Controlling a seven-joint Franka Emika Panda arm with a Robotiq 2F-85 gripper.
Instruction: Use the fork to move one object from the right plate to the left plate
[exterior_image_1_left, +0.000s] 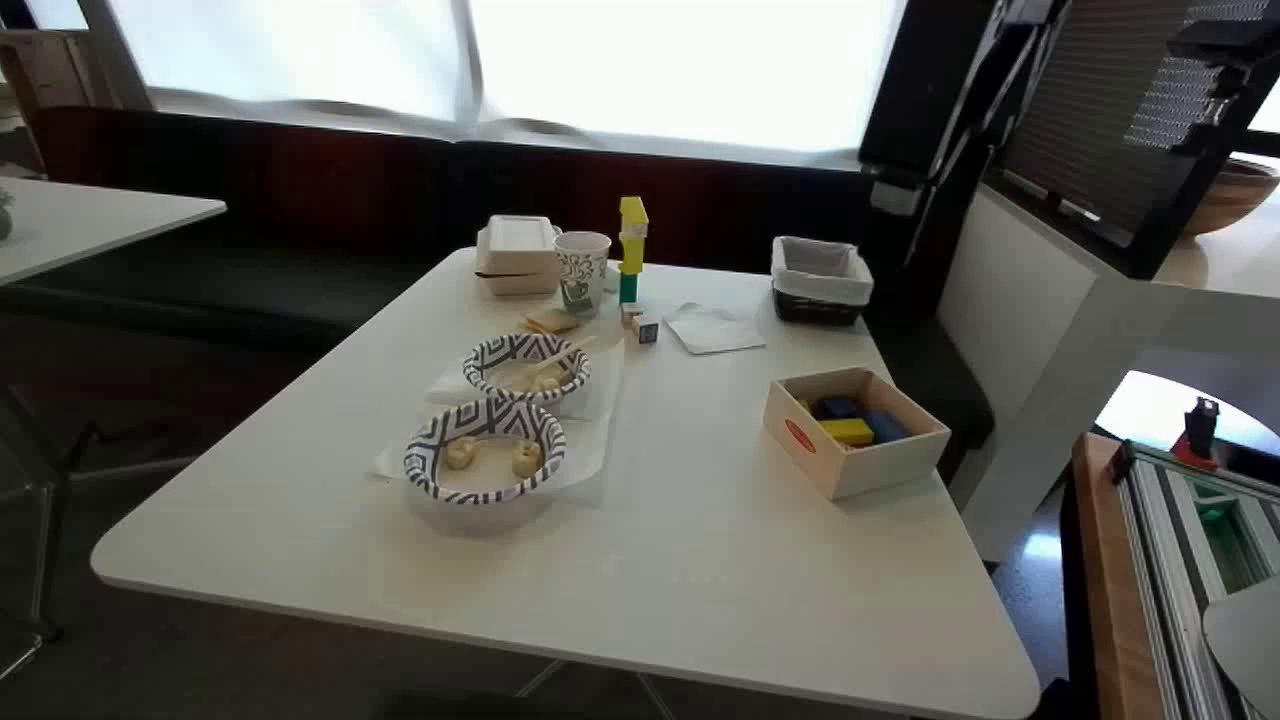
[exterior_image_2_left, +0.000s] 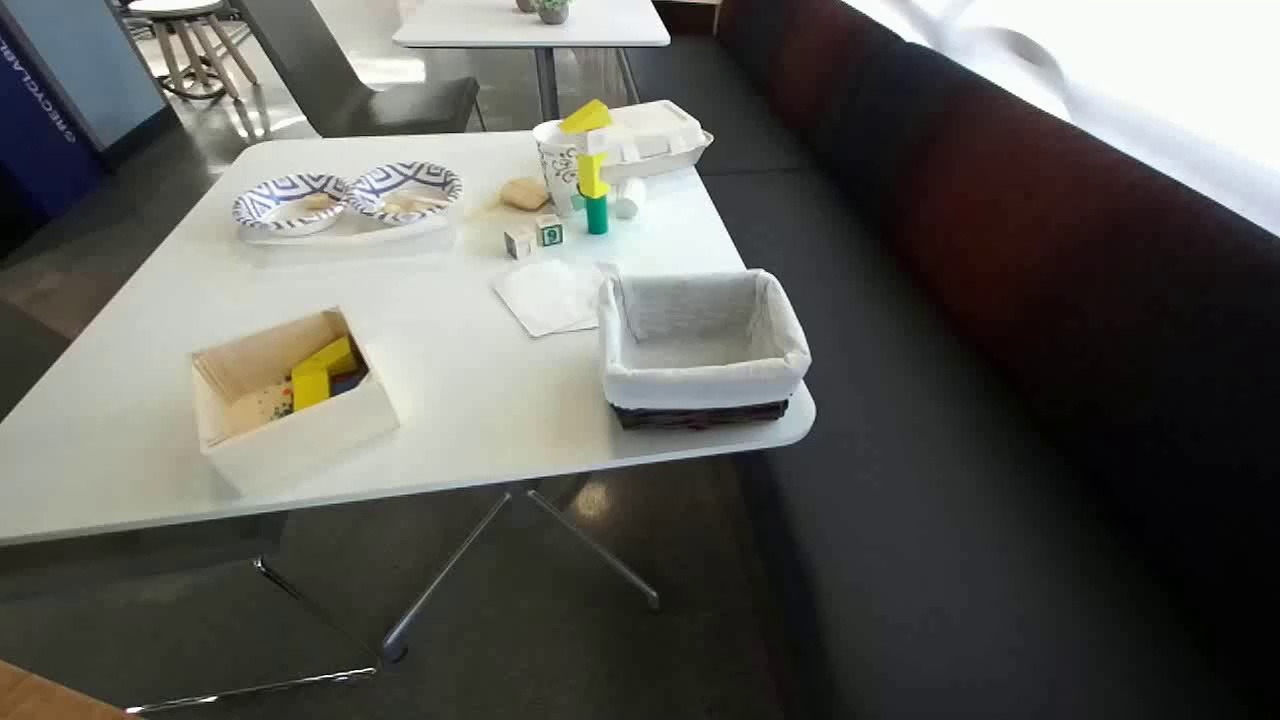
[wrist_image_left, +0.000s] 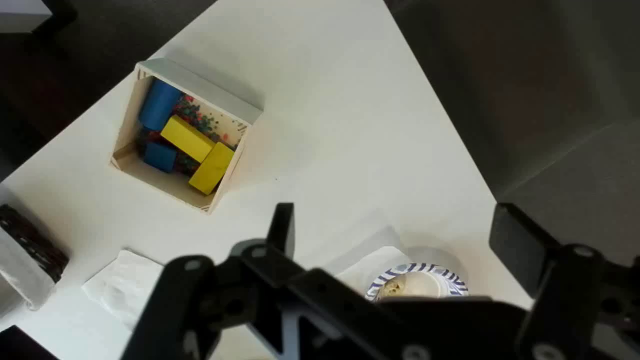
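While one gripper (wrist_image_left: 397, 240) stands jaws apart, two patterned bowls (exterior_image_1_left: 432, 480) (exterior_image_1_left: 492, 352), one with two chunks (exterior_image_1_left: 526, 460) (exterior_image_1_left: 460, 453), one with one fork (exterior_image_1_left: 568, 352)

Both exterior views: slanting down across bench (exterior_image_1_left: 690, 560). Wrist view: nearer, looking steeply down past tool (wrist_image_left: 400, 240). All three share box (wrist_image_left: 202, 90).

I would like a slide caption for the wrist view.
Open gripper above a table with bowl, napkin and box of blocks.
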